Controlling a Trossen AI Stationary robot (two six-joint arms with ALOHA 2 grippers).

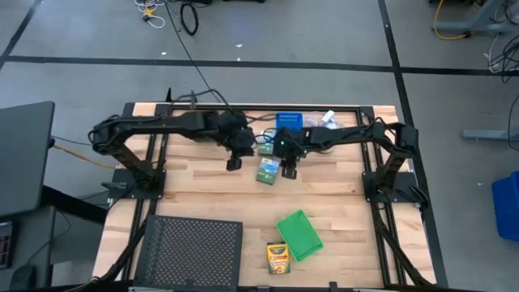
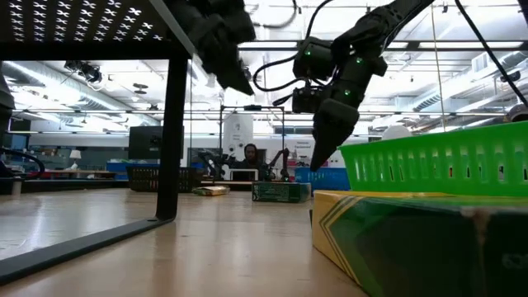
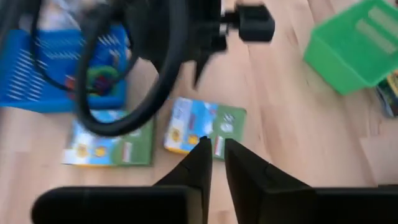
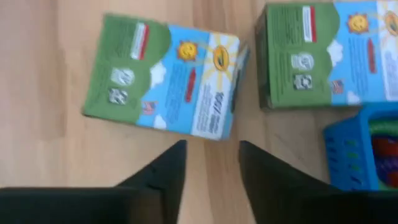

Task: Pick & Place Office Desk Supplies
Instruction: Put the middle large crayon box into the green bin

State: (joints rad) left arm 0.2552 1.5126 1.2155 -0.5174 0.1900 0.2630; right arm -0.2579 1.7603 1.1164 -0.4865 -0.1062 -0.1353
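At the centre of the table, seen from above, we find both grippers hanging close together over two green-white boxes. The left gripper [image 1: 234,161] sits at about nine o'clock from the nearer box [image 1: 268,171]; in its wrist view its fingers [image 3: 198,163] stand only a narrow slit apart, empty, touching nothing. The right gripper [image 1: 289,170] sits at three o'clock from that same box; its jaws are parted with a clear gap, and the box [image 4: 166,84] lies flat on the wood just beyond the tips, not between them. The second box [image 4: 311,56] lies just beside the first, at its twelve o'clock, against the blue bin [image 1: 289,122]. Toward six o'clock lie the green bin [image 1: 299,235] and, touching it, the yellow crayon box [image 1: 278,258].
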